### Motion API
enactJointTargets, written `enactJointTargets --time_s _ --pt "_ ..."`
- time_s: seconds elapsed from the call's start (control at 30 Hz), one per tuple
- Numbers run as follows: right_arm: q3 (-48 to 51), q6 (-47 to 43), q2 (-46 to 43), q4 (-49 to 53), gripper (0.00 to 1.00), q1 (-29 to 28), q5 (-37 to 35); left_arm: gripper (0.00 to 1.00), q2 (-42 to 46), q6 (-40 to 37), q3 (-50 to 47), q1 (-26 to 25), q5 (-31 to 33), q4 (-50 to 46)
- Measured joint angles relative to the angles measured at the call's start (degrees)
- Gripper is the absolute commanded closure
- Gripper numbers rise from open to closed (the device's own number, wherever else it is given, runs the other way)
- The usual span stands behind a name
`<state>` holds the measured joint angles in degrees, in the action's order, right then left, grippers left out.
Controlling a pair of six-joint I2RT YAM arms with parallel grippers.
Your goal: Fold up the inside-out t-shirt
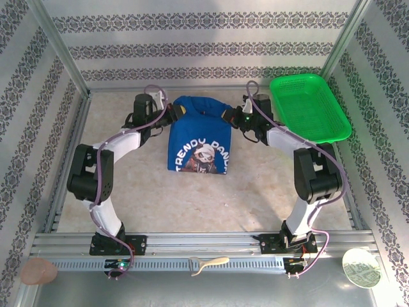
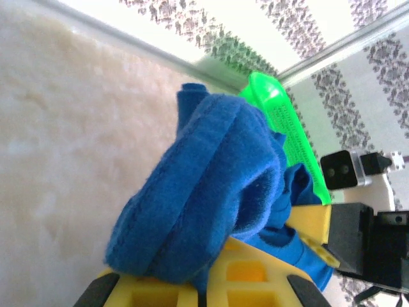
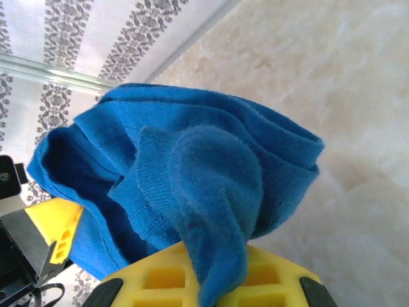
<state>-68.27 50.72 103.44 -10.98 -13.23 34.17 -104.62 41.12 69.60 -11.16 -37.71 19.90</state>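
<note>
Yellow finger pads (image 2: pixel 243 275): closest to each wrist camera, moulded plastic with square recesses, with blue cloth bunched over and between them.
Left gripper (image 1: pixel 171 114): clenched on a thick fold of the royal blue cloth t-shirt (image 1: pixel 198 144), at the garment's far left corner.
Right gripper (image 1: pixel 231 116): likewise clamped onto a wad of the t-shirt, at its far right corner; a stitched hem showed in the right wrist view.
T-shirt position: in the middle of the far half of the beige marbled table (image 1: pixel 128 192), its far edge strung between the two grippers and the rest reaching toward the arm bases.
T-shirt face: white lettering and a printed cartoon figure on the upper side, seen from the top camera.
Green plastic mesh basket (image 1: pixel 310 105): at the far right corner of the table, just beside the right arm and apart from the t-shirt.
Held edge: it was lifted off the table.
</note>
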Motion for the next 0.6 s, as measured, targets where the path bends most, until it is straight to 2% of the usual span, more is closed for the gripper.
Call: enactJointTargets --time_s 0.23,0.37,0.47,0.6 --pt "-20.31 -0.98 8.9 2.95 1.0 2.03 0.02 1.0 -12.0 -1.05 23.26 1.86 -1.36 -4.94" --pt "-24.22 -3.19 8.37 0.7 1.0 2.27 0.22 1.0 -12.92 -1.88 28.3 1.92 -2.43 -4.92" --pt "-17.46 -5.11 5.4 -4.96 1.0 1.92 0.26 1.0 -10.95 -1.9 23.34 1.88 -3.34 -0.87" --pt "3.37 -6.34 0.57 -16.39 1.0 0.26 0.17 1.0 -6.27 -1.64 4.5 1.53 -4.61 8.7"
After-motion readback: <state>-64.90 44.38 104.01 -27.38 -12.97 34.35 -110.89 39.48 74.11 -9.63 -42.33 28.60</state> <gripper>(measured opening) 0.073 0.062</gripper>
